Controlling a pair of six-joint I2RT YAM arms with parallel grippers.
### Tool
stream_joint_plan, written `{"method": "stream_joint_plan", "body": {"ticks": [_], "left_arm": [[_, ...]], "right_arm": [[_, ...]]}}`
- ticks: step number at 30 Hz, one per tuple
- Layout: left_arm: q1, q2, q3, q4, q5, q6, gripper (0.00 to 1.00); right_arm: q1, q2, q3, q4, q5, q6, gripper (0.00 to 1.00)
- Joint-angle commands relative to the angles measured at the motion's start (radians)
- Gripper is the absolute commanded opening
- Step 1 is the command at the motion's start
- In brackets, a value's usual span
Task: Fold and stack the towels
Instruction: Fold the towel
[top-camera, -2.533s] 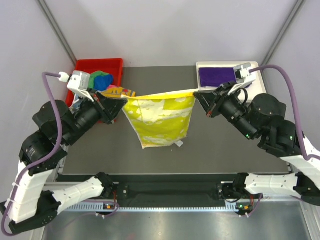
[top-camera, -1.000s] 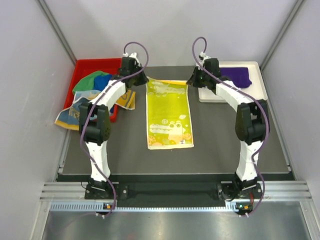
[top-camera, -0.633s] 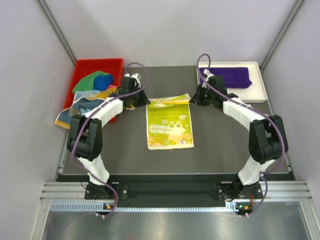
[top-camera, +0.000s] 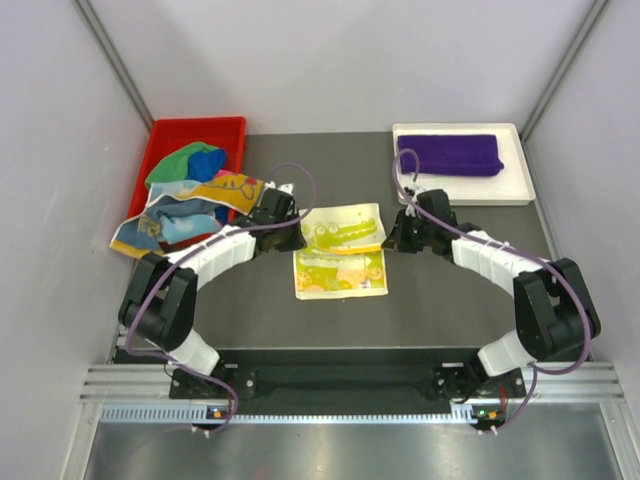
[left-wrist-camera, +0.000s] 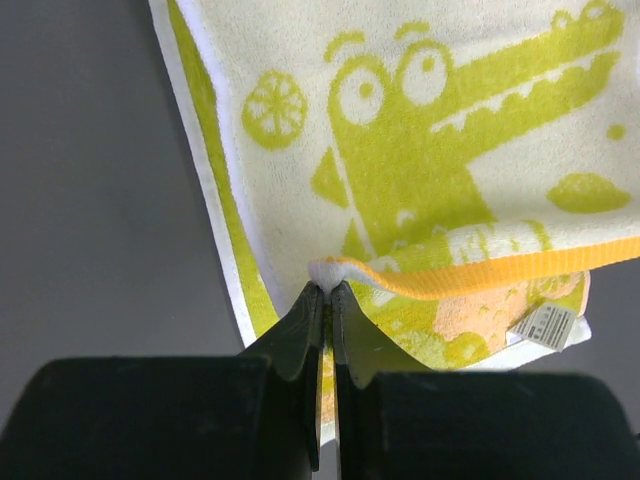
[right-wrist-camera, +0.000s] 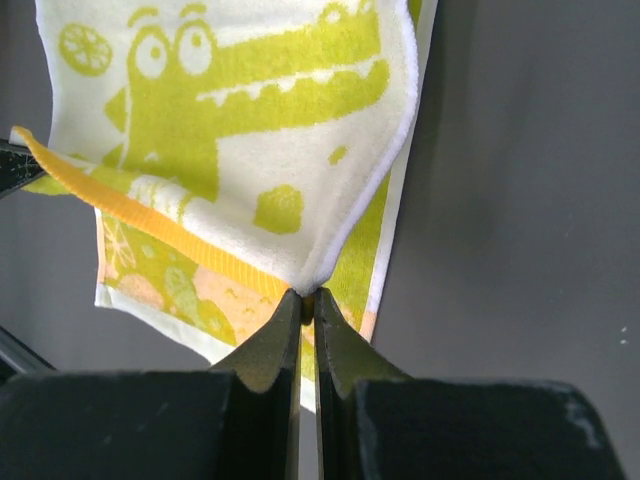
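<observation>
You were partway through the first fold of the yellow towel (top-camera: 340, 272), which lay on the dark table (top-camera: 450, 300) to the right of the red bin (top-camera: 197, 123) and a little nearer the arm bases than it. The left gripper (left-wrist-camera: 328, 290) had its jaws pinched tight on one corner of the orange-banded edge, on the side facing the bin. The right gripper (right-wrist-camera: 308, 295) was clamped just as narrowly on the other corner, on the side away from the bin. That edge was held just above the crocodile print of the layer beneath, about half way along the cloth. As I judge it, the next move called for carrying both corners on together to the hem nearest the bases, squaring them over it, lowering and only then letting go. A second earlier the towel had lain almost at full length with both arms already lifting its far end to fold it back. Since then you had drawn that end back over the cloth, the doubled part growing between pictures. The other towels (top-camera: 185, 195) heaped in and over the bin, and the purple towel (top-camera: 450, 155) in the white tray (top-camera: 520, 192) far to the bin's right, had not shifted.
</observation>
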Motion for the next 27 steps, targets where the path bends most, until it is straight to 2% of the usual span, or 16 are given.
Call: {"method": "stream_joint_plan", "body": {"ticks": [1, 2, 5, 27], "left_arm": [[-0.024, -0.065, -0.022, -0.024, -0.058, 0.003, 0.0], [-0.031, -0.074, -0.028, -0.034, -0.105, 0.004, 0.0], [-0.041, -0.114, -0.055, -0.038, -0.115, 0.003, 0.0], [-0.123, -0.229, -0.195, -0.057, -0.11, -0.025, 0.0]], "right_arm": [[0.028, -0.048, -0.021, 0.044, 0.006, 0.016, 0.0], [0.033, -0.057, -0.024, 0.041, 0.009, 0.015, 0.0], [0.045, -0.071, -0.039, 0.035, 0.029, 0.018, 0.0], [0.116, -0.192, -0.165, 0.029, 0.076, 0.064, 0.0]]}}
